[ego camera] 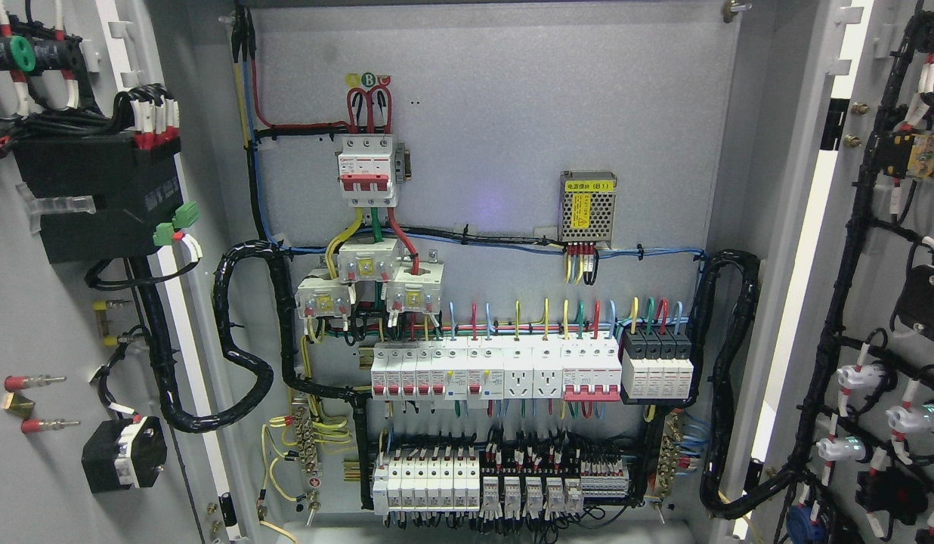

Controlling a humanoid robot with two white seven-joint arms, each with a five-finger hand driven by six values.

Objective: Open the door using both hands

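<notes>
Both doors of the electrical cabinet stand swung wide — left door (51, 302) and right door (882, 302) flank the exposed breaker panel (497, 370). Neither robot hand is visible, so finger state cannot be told; the opening appears complete — nothing left but withdrawing.

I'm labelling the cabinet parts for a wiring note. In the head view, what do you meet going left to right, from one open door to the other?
Left open grey door carrying a black box → red-and-white main breaker → perforated metal power supply with yellow label → black surge module block → right open grey door with black wire looms. No robot hand shows.
</notes>
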